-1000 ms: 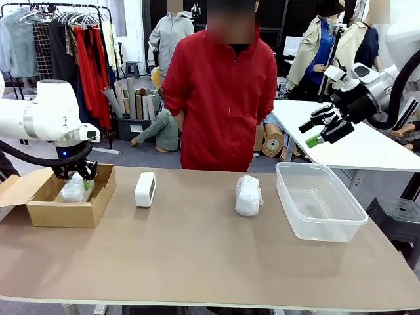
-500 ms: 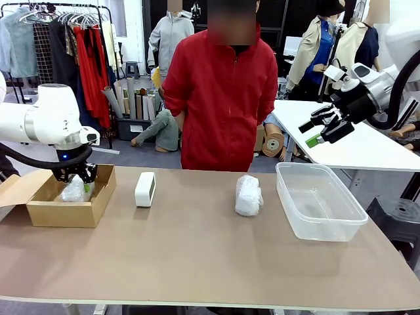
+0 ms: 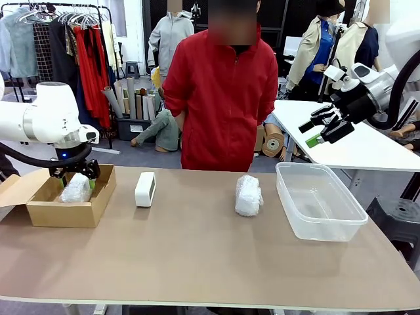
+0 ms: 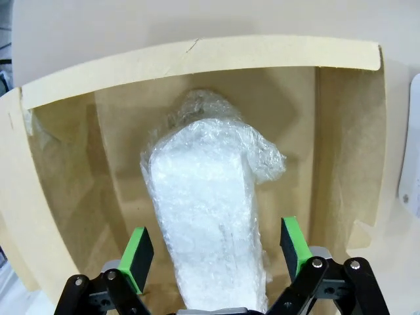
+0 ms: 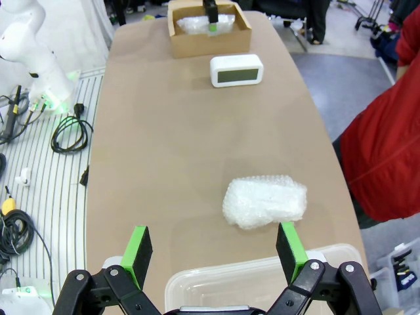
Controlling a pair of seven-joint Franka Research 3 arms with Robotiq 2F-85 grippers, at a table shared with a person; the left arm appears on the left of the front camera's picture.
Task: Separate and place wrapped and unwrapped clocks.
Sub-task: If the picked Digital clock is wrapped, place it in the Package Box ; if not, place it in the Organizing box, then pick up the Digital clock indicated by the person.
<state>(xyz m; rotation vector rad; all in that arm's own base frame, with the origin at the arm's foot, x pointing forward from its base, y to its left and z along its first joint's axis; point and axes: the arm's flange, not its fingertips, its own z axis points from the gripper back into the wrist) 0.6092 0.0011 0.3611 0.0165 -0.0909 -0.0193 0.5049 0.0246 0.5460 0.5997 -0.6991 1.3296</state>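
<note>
One wrapped clock (image 3: pixel 75 189), a whitish bubble-wrap bundle (image 4: pixel 203 197), lies inside the brown cardboard box (image 3: pixel 65 213). My left gripper (image 3: pixel 74 174) hangs just over it, open, its green pads (image 4: pixel 138 259) standing on either side of the bundle with a gap to it. The unwrapped clock (image 3: pixel 145 189), white with a dark face (image 5: pixel 236 70), stands on the table right of the box. A second wrapped clock (image 3: pixel 248 195) lies mid-table (image 5: pixel 266 201). My right gripper (image 3: pixel 321 131) is raised high at the right, open and holding nothing (image 5: pixel 213 252).
A clear plastic tub (image 3: pixel 321 226) stands at the table's right, below my right gripper. A person in a red jacket (image 3: pixel 220 98) stands at the far edge, hands behind the back. The cardboard box's flap (image 3: pixel 16 187) sticks out to the left.
My left gripper has opened and let go of the wrapped bundle, which now rests in the cardboard box. The right arm has not moved.
</note>
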